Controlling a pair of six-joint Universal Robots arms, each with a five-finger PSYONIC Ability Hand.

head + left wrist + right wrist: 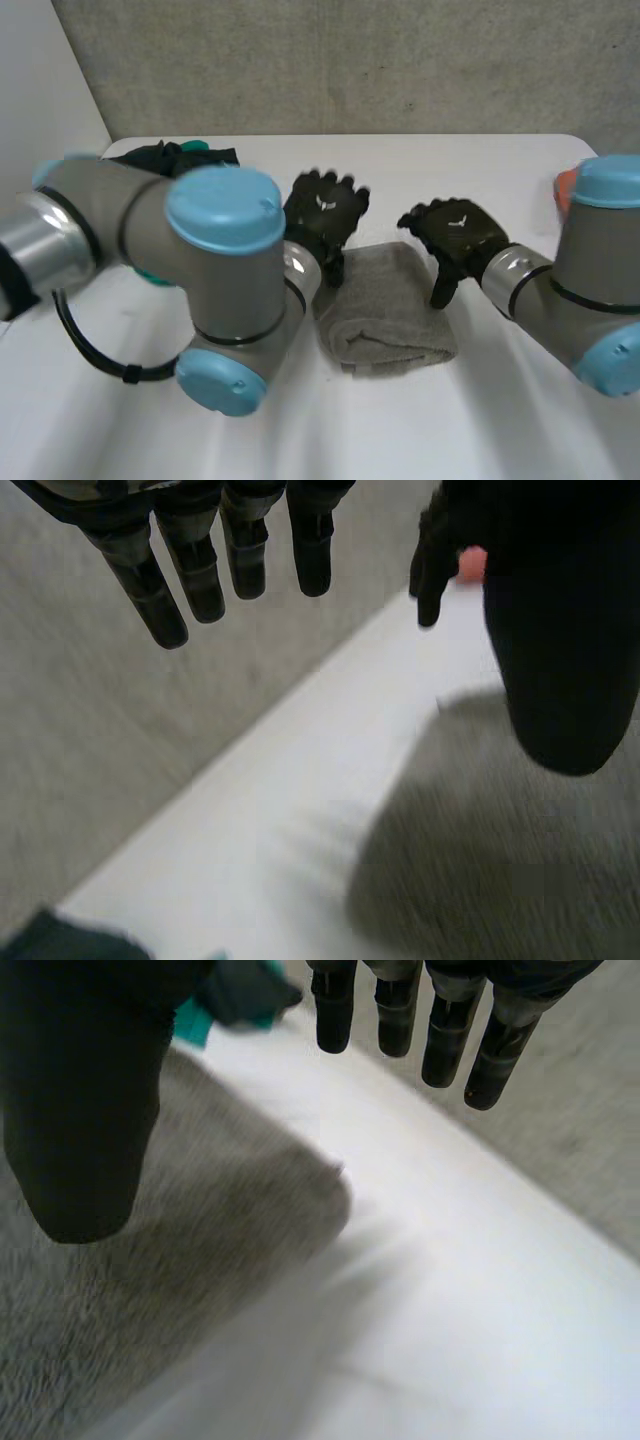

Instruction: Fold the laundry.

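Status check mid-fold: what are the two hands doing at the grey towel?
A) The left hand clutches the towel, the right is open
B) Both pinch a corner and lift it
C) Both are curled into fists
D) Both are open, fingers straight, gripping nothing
D: the wrist views show the left hand and right hand with straight fingers and no cloth in them, while the folded grey towel lies on the table.

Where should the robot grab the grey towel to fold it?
Probably its two far corners, from above: the grey towel lies flat, its near edge a thick fold, and the left hand and right hand hang open by them.
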